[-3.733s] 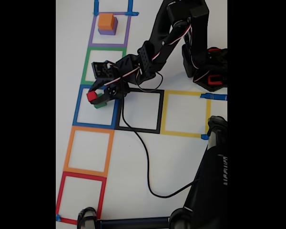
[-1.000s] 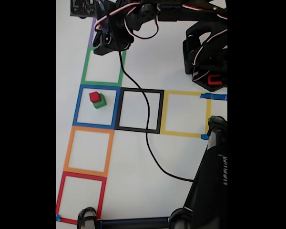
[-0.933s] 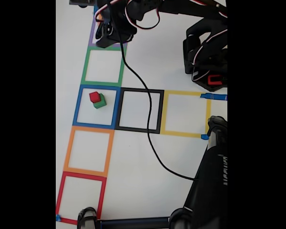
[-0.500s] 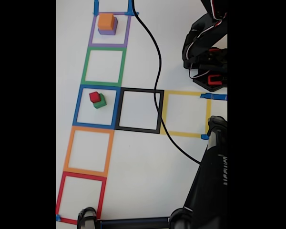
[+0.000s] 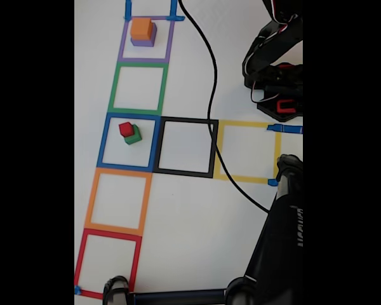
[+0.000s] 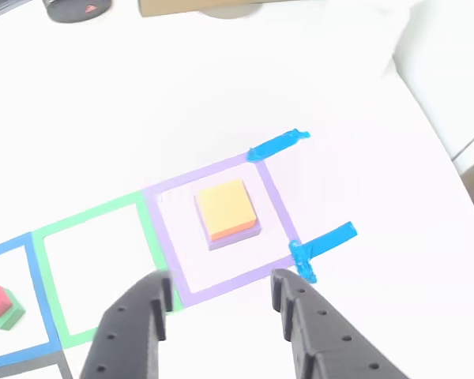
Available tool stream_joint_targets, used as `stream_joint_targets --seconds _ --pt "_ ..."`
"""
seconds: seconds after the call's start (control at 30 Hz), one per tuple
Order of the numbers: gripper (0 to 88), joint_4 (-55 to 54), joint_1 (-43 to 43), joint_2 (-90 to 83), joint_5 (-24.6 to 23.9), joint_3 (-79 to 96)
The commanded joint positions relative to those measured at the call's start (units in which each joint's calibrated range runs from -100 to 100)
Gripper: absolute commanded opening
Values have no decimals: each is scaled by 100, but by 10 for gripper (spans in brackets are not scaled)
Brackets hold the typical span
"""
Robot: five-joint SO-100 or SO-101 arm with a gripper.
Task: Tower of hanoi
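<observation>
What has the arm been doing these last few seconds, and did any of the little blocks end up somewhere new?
The gripper let go of the small red cube, leaving it on the green cube inside the blue tape square. The arm then swung up to the purple tape square and lifted away; the gripper now hangs open above it. The orange cube on the purple cube stayed put.

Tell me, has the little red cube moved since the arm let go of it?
No. In the fixed view the red cube sits on the green cube, same spot inside the blue tape square.

Bright, washed-out white glare; soft blur
</observation>
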Motion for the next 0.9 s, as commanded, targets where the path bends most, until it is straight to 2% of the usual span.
stream_joint_targets --seconds 0.0,0.13,0.4,0.87 --pt "221 -1257 346 -694 0 1892" --pt "277 -2852 557 -993 0 3756" --pt "391 -6892 825 -871 0 7101" --pt "438 -11613 729 1171 0 8856"
